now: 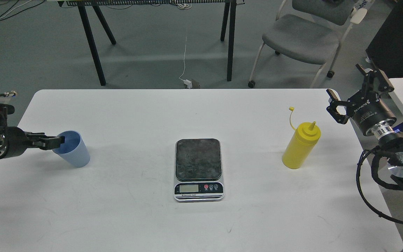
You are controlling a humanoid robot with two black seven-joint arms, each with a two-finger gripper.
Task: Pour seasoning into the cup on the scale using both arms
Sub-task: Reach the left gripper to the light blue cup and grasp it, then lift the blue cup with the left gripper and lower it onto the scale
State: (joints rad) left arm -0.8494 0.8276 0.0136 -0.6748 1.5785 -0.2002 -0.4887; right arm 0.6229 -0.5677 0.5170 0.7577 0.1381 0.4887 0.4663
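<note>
Your left gripper pinches the rim of the cup near the table's left edge, while the scale sits bare at centre. Further back, your right gripper hangs spread and empty beyond the bottle by the right edge, so placing the cup, gripping the bottle and pouring all remain.

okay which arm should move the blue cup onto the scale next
Left. The left gripper is already at the rim of the cup on the table's left side. The right gripper hangs open at the far right, beyond the seasoning bottle. The scale platform is bare.
</note>
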